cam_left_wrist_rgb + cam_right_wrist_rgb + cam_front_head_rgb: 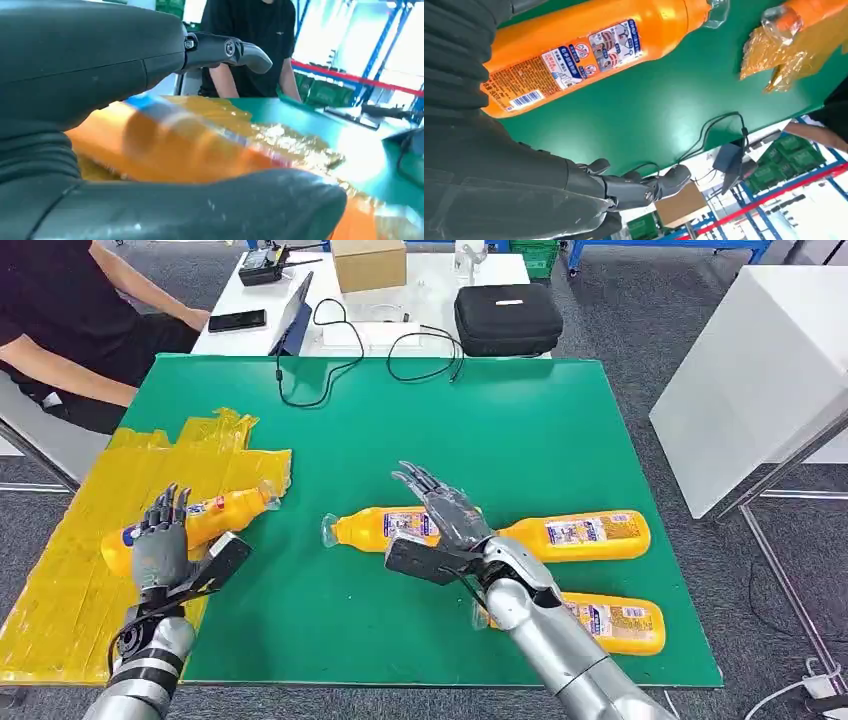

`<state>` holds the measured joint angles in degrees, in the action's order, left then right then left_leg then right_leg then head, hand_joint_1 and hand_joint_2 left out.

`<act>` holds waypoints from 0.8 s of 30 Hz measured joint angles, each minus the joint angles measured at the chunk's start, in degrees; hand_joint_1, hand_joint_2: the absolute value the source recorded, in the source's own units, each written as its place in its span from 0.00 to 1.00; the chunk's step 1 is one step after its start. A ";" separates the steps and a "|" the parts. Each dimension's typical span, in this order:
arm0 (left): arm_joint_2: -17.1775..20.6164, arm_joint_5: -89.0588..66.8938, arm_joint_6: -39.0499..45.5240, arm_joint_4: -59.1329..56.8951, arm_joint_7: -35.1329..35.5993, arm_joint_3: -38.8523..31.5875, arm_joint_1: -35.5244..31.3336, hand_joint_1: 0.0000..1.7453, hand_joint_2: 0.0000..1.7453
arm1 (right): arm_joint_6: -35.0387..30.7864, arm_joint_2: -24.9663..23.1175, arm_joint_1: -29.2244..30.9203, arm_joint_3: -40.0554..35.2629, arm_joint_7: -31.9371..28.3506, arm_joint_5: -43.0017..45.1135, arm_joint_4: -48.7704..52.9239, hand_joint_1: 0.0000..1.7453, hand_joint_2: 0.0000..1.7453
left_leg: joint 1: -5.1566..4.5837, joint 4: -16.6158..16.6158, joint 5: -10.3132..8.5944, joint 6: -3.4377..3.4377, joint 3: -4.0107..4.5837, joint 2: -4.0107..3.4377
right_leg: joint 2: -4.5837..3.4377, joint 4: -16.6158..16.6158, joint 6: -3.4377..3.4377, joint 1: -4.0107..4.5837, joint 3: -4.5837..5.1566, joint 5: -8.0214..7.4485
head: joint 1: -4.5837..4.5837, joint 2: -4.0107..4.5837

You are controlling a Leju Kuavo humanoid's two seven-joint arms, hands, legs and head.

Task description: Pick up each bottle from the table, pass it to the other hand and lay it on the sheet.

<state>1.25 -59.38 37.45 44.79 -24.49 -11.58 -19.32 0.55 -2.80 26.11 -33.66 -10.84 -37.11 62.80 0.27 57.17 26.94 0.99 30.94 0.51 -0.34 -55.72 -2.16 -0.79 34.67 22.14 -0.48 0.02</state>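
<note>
An orange bottle [215,518] lies on the yellow sheet [70,570] at the left of the green table [520,430]. My left hand [162,540] is over its base end with fingers straight and spread; the bottle [190,150] lies blurred between thumb and fingers [230,50]. My right hand [445,515] hovers open, fingers stretched, over a second bottle [365,528] in the table's middle. A third bottle [585,535] lies just to its right and another [620,625] near the front edge. The right wrist view has the second bottle [574,45] beside my right hand [549,190].
A person in black [70,310] sits at the back left by a white table [400,335] holding a black case [508,318], a cardboard box [368,262], a phone and cables. A white cabinet [760,380] stands to the right.
</note>
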 measured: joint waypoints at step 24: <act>-8.86 23.03 -16.95 36.87 -7.15 -3.13 8.82 0.00 0.00 | -2.97 -6.82 8.32 -0.63 6.80 -8.59 -22.47 0.00 1.00 | 0.00 0.01 0.00 0.00 0.16 -0.02 | -0.01 0.00 0.00 0.00 0.18 0.00 | 0.00 0.00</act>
<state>-7.61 -36.35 20.50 81.66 -31.65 -14.71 -10.51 -2.43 -9.62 34.43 -34.29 -4.04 -45.70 40.32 0.27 57.18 26.94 0.99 31.10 0.49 -0.34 -55.72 -2.16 -0.79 34.85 22.14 -0.48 0.02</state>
